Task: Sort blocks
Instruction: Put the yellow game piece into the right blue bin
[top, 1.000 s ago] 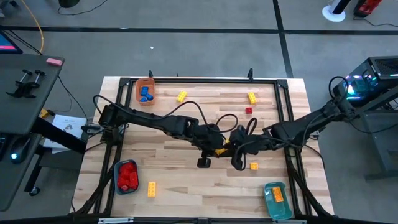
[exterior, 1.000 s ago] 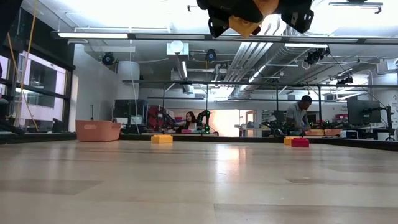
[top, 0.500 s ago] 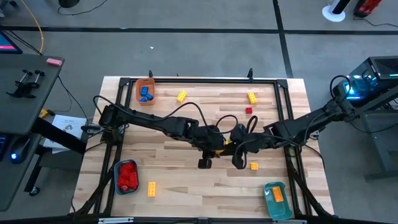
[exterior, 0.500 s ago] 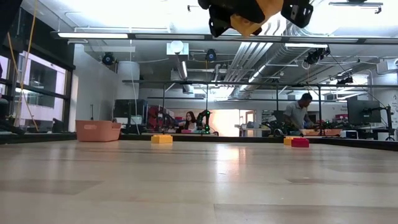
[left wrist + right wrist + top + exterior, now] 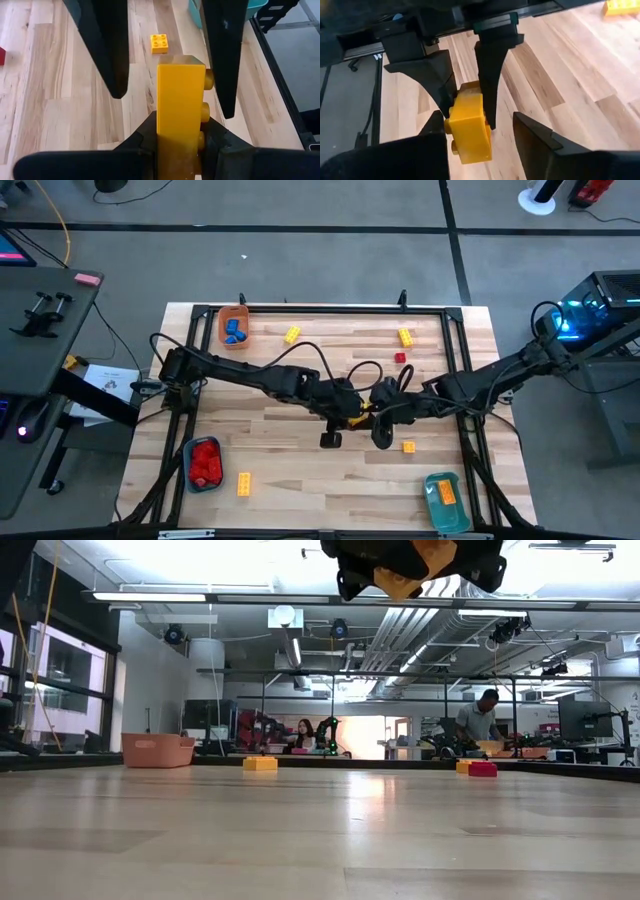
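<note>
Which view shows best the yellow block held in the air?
The left wrist view: the yellow block is large in it, clamped in the left gripper. Right wrist view shows it partly; high and low views, only slivers.

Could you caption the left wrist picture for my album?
Left gripper holding a yellow brick above the wooden table.
</note>
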